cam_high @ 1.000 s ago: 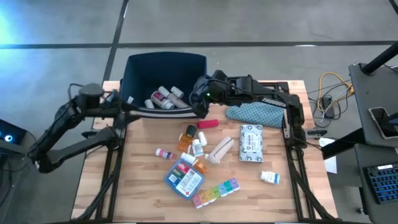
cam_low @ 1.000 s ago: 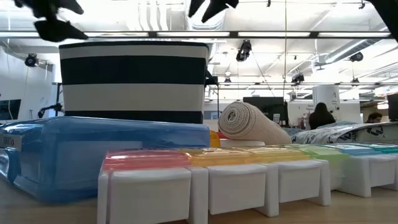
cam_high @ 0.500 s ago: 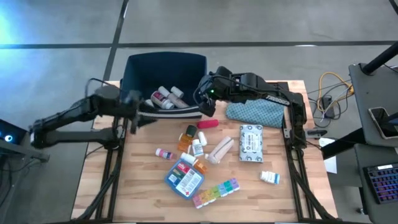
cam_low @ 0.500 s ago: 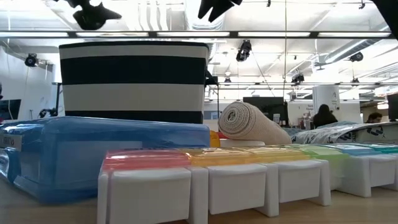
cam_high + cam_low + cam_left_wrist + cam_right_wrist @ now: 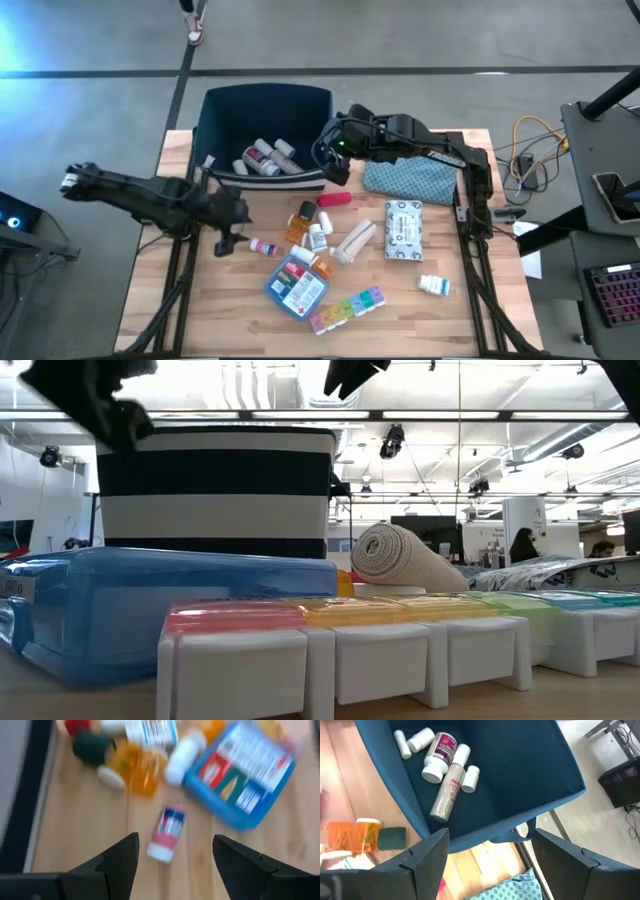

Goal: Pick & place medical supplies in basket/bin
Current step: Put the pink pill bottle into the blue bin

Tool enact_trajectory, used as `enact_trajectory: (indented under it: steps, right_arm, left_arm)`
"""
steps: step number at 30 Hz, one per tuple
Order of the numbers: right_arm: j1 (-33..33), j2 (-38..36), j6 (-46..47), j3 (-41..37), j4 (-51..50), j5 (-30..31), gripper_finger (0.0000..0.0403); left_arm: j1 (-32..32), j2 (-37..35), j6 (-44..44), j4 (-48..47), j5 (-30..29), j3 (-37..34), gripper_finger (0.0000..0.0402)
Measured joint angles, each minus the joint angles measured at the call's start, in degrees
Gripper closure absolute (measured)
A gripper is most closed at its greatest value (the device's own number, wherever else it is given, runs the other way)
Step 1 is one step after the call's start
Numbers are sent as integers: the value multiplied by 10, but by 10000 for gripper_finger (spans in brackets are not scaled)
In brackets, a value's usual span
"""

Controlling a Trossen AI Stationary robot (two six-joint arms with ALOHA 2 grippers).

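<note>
1. Over the left half of the bench, short of its middle, the left claw (image 5: 224,240) hangs with its fingers (image 5: 118,862) spread and nothing between them.
2. Just ahead of that claw a small pink-and-white bottle (image 5: 167,833) lies on its side on the wood, clear of both fingers.
3. Beyond it sit the blue first-aid pouch (image 5: 296,285), an orange pill bottle (image 5: 134,764) with a white cap, and a dark green cap (image 5: 93,746).
4. At the far edge of the bench, the right claw (image 5: 335,163) hovers by the near right corner of the navy bin (image 5: 225,115), fingers (image 5: 422,860) spread and empty.
5. The bin stands at the far left of the bench; inside lie several white bottles (image 5: 440,755) and a tube (image 5: 447,795).
6. Near the bench's middle lie a pink tube (image 5: 334,199), a bandage roll (image 5: 353,241) and a white wipes packet (image 5: 403,230).
7. The rainbow pill organizer (image 5: 346,308) lies toward the near edge, with a small white bottle (image 5: 434,286) nearer the right edge.
8. A teal patterned cloth pouch (image 5: 410,181) rests at the far right, under the right arm.
</note>
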Motion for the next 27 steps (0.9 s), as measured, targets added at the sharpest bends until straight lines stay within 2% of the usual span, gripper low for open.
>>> enact_trajectory:
  steps: [5,13,18,27]
  right_arm:
    - [0,0,0,0,-3,0,131]
    - [0,0,-1,0,-11,0,131]
    - [0,0,-1,0,-13,0,131]
    - [0,0,-3,0,-12,0,131]
  left_arm:
    - [-20,52,4,-1,-2,-39,169]
    - [-22,142,27,134,-1,-99,169]
    - [-22,198,49,149,1,-112,169]
    - [-22,234,74,211,2,-127,169]
